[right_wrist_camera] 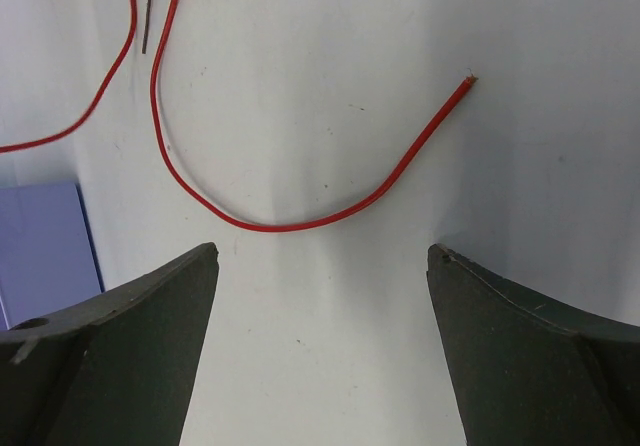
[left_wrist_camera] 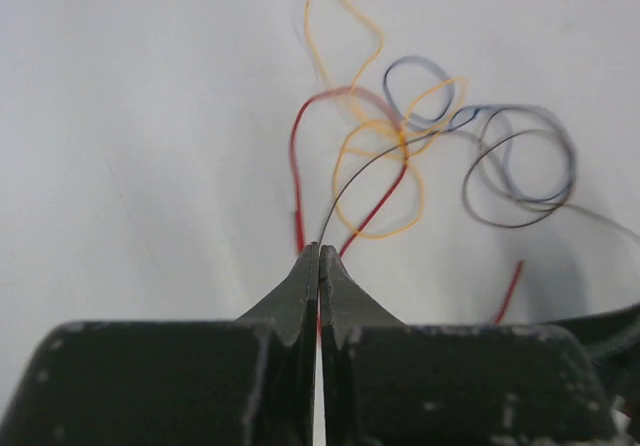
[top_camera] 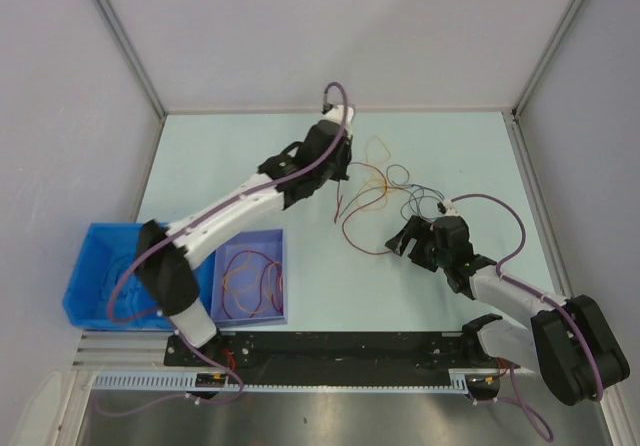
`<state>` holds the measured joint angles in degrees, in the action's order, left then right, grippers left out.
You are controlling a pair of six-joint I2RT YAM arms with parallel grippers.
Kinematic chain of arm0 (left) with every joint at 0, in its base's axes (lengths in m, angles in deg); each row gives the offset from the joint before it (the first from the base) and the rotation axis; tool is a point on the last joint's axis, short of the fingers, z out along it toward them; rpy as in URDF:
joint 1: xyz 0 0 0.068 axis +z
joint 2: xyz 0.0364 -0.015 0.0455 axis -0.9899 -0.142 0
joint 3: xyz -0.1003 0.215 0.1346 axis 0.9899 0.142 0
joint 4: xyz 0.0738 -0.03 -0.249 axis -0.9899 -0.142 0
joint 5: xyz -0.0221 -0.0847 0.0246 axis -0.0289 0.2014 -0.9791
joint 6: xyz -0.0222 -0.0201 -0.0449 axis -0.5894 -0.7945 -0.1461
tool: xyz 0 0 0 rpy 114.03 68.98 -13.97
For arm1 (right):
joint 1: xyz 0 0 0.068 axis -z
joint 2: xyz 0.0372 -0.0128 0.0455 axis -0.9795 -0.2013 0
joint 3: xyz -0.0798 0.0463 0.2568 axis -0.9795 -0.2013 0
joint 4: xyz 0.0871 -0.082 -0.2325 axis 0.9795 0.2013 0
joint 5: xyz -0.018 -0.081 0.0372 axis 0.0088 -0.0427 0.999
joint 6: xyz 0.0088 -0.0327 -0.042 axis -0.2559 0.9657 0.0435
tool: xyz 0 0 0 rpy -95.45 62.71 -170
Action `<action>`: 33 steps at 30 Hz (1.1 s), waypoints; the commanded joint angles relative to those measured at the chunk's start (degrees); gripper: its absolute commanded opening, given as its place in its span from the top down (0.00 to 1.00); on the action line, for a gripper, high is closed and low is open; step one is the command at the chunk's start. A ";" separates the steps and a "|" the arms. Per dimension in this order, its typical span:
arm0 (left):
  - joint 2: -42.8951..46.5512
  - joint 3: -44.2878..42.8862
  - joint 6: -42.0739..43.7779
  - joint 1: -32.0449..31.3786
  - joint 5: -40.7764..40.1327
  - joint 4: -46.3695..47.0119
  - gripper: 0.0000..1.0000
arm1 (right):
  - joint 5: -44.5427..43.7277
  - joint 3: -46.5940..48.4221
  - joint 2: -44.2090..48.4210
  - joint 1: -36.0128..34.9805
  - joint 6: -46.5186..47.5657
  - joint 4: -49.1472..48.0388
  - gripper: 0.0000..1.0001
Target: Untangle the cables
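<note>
Two arms were out over the pale table [top_camera: 470,156], and the cables [top_camera: 385,191] lay in one loose tangle near its middle, between the two grippers. The left gripper [left_wrist_camera: 320,251] sat at the far-left side of the heap with its jaws pinched tight together. One thin dark strand [left_wrist_camera: 400,161] ran behind the tips, lying loose on the table, and one red strand [left_wrist_camera: 380,206] ended just beside them. Five colours showed ahead of it: pale yellow, orange, red, blue and dark. The right gripper [right_wrist_camera: 322,254] hovered at the near side of the tangle, jaws spread wide with nothing between them. One curved red length [right_wrist_camera: 300,221] lay just beyond its fingers, touching neither. Two bins stood side by side at the near left: one blue bin [top_camera: 75,286] and one lavender bin [top_camera: 250,238] holding a few orange and red loops [top_camera: 250,284].
</note>
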<state>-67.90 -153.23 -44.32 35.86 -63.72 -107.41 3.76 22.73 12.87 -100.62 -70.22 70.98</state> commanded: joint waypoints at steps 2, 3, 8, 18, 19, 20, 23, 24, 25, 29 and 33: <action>14.10 12.99 0.58 0.53 0.79 11.19 1.00 | -0.04 -0.75 -0.13 0.27 -0.08 -0.45 0.10; 13.67 14.31 0.06 1.41 1.40 11.02 1.00 | 0.05 -0.75 -0.30 0.35 -0.17 -0.53 0.10; 6.82 13.80 -2.32 1.94 3.94 6.36 1.00 | 0.31 -0.84 -0.31 0.53 -0.08 -0.53 0.10; -2.32 13.53 -1.27 1.85 6.84 8.29 0.49 | 0.66 -1.01 -0.13 0.88 -0.17 -0.80 0.10; -3.20 13.62 -1.18 1.85 7.46 8.47 0.49 | 0.84 -1.10 -0.30 0.79 -0.17 -0.71 0.10; -3.91 13.80 -1.09 1.85 8.34 8.73 0.48 | 0.75 -1.10 -0.22 0.88 -0.17 -0.80 0.10; -6.20 14.59 -0.47 1.51 10.36 10.23 0.47 | 1.01 -1.10 -0.48 1.06 -0.17 -0.97 0.10; -6.72 15.29 0.05 1.42 10.98 11.27 0.46 | 1.19 -1.10 -0.57 1.06 -0.17 -0.97 0.10; -7.34 15.47 0.23 1.33 11.50 11.81 0.46 | 1.36 -1.10 -0.57 1.14 -0.17 -1.06 0.10; -8.57 16.78 0.76 1.33 13.18 13.57 0.43 | 1.80 -1.10 -0.92 1.50 -0.09 -1.32 0.10; -9.63 17.58 1.99 1.24 16.77 15.59 0.36 | 2.16 -1.10 -1.27 1.76 -0.08 -1.50 0.11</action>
<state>-77.17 -136.09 -44.39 37.50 -51.28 -96.66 5.49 22.24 12.52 -99.36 -70.37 69.63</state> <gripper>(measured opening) 0.617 0.896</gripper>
